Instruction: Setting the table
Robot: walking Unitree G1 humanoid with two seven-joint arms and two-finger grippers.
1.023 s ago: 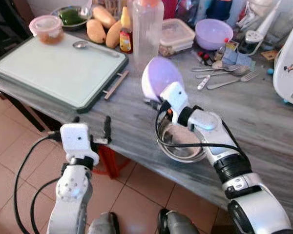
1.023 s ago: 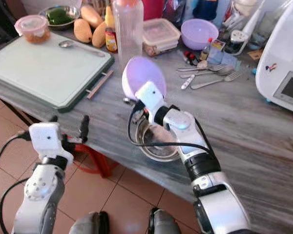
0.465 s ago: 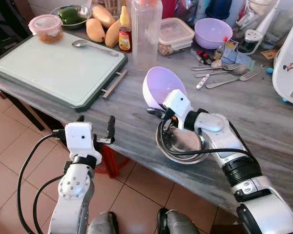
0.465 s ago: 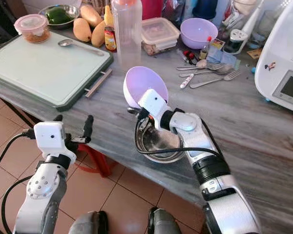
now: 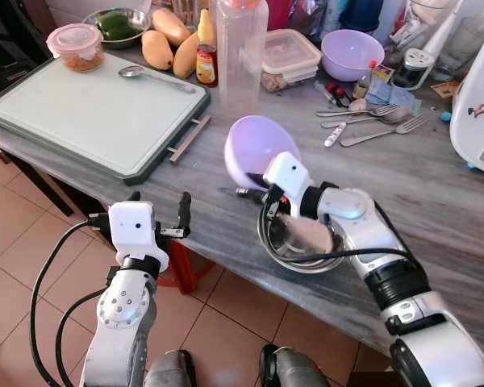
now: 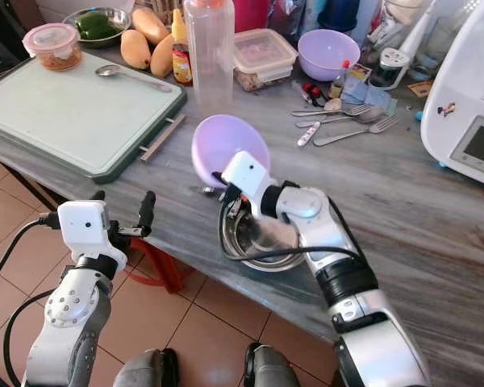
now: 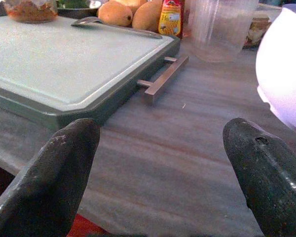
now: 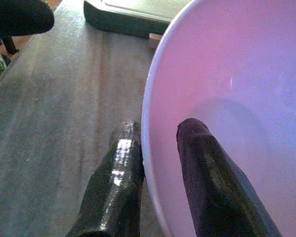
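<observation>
letting go of the lilac bowl on the counter

the right gripper's fingers are parted around the rim, no longer clamping it, one finger inside and one outside the wall. the bowl rests tilted on the grey counter (image 5: 436, 201), just beside the steel bowl (image 5: 302, 242) at the near edge, and between that and the green mat (image 5: 89, 109). my read: this is the end of the transfer leg, with the place setting not yet made.

to do it well, let the base settle flat, then draw the parted fingers straight back so the inner finger doesn't drag the wall.

the left gripper (image 5: 157, 218) sits off the counter edge, fingers wide apart and holding nothing. it could steady the mat if needed.

spare cutlery (image 5: 371, 121) lies farther back, a spoon (image 5: 153, 76) already on the mat.
</observation>
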